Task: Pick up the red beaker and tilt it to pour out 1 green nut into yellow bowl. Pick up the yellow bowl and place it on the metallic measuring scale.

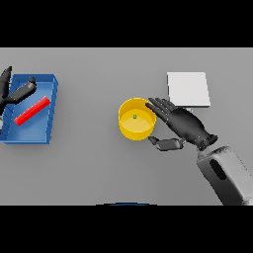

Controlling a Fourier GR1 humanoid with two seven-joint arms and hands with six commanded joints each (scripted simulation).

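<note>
A yellow bowl (135, 120) stands at the table's middle with one small green nut (135, 117) inside. My right hand (184, 124) is just right of the bowl, open, its fingers reaching toward the rim and the thumb low beside it; contact cannot be told. The red beaker (32, 110) lies on its side in a blue bin (47, 116) at the far left. My left hand (11, 92) hovers over that bin's upper left corner, fingers relaxed, holding nothing. The metallic scale (188, 88) is a pale square plate behind and to the right of the bowl.
Grey tabletop lies between the blue bin and the bowl, and in front of both.
</note>
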